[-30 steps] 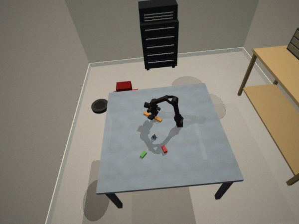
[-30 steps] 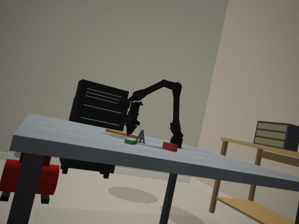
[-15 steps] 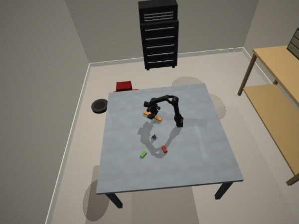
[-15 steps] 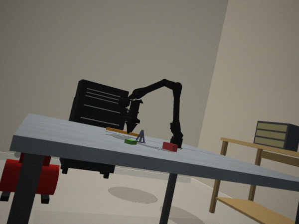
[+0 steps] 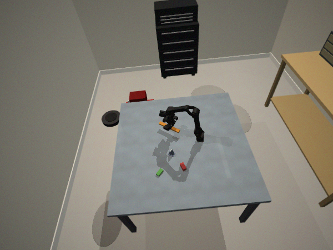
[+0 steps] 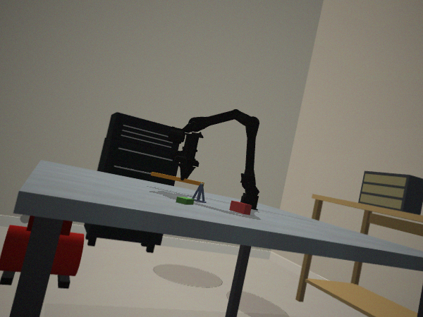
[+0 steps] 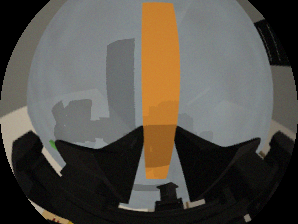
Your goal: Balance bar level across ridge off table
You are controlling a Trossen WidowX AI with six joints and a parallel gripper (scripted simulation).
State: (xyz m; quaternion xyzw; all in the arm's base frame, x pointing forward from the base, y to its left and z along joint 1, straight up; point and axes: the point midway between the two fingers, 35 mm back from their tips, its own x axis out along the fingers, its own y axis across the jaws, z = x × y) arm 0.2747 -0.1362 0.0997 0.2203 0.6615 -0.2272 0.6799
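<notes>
A long orange bar (image 5: pixel 172 128) (image 6: pixel 166 177) (image 7: pixel 160 63) is held clear of the grey table (image 5: pixel 222 166) (image 6: pixel 88 197), roughly level. My gripper (image 5: pixel 168 126) (image 6: pixel 185 176) (image 7: pixel 158 129) is shut on the bar near its middle. In the wrist view the bar runs straight away from the fingers, with its shadow on the table to the left. The ridge (image 5: pixel 171 152) (image 6: pixel 199 193), a small dark blue-grey wedge, stands on the table nearer the front, apart from the bar.
A green block (image 5: pixel 159 172) (image 6: pixel 185 200) and a red block (image 5: pixel 183 166) (image 6: pixel 240 207) lie on the table near the ridge. The arm's base (image 5: pixel 198 135) (image 6: pixel 249 197) stands right of the bar. A black drawer cabinet (image 5: pixel 176 39) stands at the back wall.
</notes>
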